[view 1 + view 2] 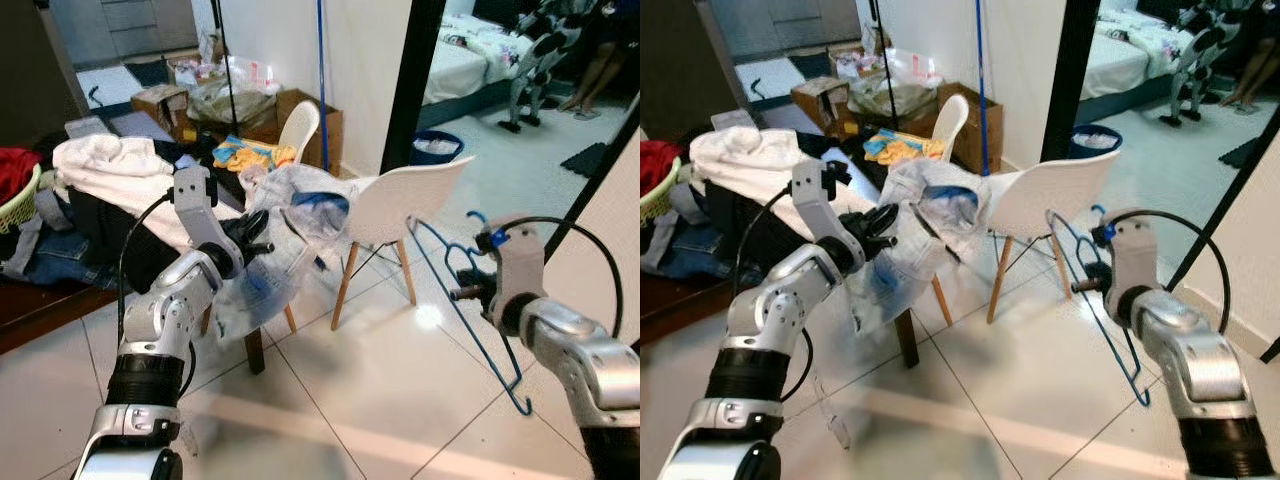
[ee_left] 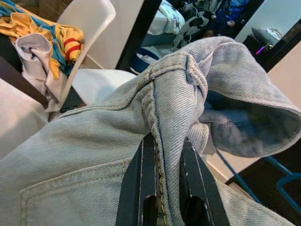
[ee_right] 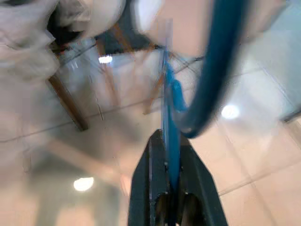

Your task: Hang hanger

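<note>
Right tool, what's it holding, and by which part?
The right tool is shut on the blue hanger, pinching a thin straight wire of its frame; exactly which bar cannot be told.

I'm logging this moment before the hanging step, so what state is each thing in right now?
Left gripper: shut on the denim garment.
Denim garment: lifted off the floor, draped and crumpled, not on the hanger.
Right gripper: shut on the blue hanger.
Blue hanger: held in the air, bare, not hung.
White chair: upright on the tiled floor.
Green laundry basket: holding red clothing.
</note>
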Motion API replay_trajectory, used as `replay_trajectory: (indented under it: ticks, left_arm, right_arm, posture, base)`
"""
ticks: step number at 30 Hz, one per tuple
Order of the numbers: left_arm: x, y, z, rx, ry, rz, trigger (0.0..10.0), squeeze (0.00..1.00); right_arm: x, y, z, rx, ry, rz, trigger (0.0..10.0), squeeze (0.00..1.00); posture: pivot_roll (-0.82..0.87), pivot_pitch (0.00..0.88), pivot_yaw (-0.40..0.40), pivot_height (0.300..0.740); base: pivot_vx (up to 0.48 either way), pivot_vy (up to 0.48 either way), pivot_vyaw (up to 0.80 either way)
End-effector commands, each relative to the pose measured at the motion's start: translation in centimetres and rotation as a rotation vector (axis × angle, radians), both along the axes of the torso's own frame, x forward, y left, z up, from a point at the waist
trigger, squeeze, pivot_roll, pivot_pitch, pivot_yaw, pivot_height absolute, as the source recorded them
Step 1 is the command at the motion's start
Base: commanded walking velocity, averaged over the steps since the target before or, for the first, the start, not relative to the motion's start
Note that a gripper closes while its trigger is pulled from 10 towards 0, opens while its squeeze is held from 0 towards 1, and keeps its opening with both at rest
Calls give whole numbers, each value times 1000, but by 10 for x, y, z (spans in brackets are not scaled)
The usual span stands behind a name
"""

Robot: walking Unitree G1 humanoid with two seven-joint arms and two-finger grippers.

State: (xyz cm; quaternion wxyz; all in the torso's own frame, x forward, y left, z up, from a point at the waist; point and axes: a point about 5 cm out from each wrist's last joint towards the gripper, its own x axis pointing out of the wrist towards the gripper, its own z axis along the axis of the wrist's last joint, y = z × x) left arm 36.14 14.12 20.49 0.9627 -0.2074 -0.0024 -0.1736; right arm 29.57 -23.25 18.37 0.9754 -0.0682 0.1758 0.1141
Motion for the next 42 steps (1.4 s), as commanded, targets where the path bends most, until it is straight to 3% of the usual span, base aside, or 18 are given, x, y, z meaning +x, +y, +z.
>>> replay_trajectory:
  ticks: [1,2,3,5,6,13,18,21,27,34,42]
  left_arm:
    - [1,1,13,-15,-75,16,10000,0]
    - [2,4,15,-4,-91,36,10000,0]
    - [2,4,15,-4,-91,36,10000,0]
    - [4,7,17,3,-104,63,10000,0]
    - [5,7,18,24,-114,71,10000,0]
    - [6,5,19,39,-124,73,10000,0]
    - [6,0,20,38,-136,53,10000,0]
    - [5,-7,20,36,-144,33,10000,0]
    - [4,-13,20,33,-152,19,10000,0]
    - [0,-27,24,14,-173,-31,10000,0]
    - [-7,-42,30,-16,-209,-84,10000,0]
  right_arm:
    - [-7,6,10,49,-7,90,10000,0]
    - [-18,6,21,80,-18,185,10000,0]
    - [-18,6,21,80,-18,185,10000,0]
    - [-33,5,34,102,-31,303,10000,0]
    - [-49,0,46,112,-59,404,10000,0]
    - [-69,-2,58,88,-81,537,10000,0]
    - [-67,1,69,117,-132,532,10000,0]
    - [-63,14,69,157,-137,554,10000,0]
    - [-57,22,67,195,-136,550,10000,0]
    - [-35,32,65,277,-149,430,10000,0]
    - [-23,34,59,322,-128,320,10000,0]
  posture:
    - [-44,61,-3,740]
    - [-47,62,-5,740]
    - [-47,62,-5,740]
    - [-51,65,-7,740]
    - [-54,66,-6,740]
    - [-55,68,-3,740]
    - [-56,68,2,740]
    - [-54,68,2,740]
    - [-53,67,2,740]
    - [-53,62,-2,740]
    - [-53,59,-4,740]
  base:
    - [0,0,0]
    - [0,0,0]
    - [0,0,0]
    - [0,0,0]
    - [0,0,0]
    - [0,0,0]
    - [0,0,0]
    - [0,0,0]
    - [0,0,0]
    - [0,0,0]
    - [0,0,0]
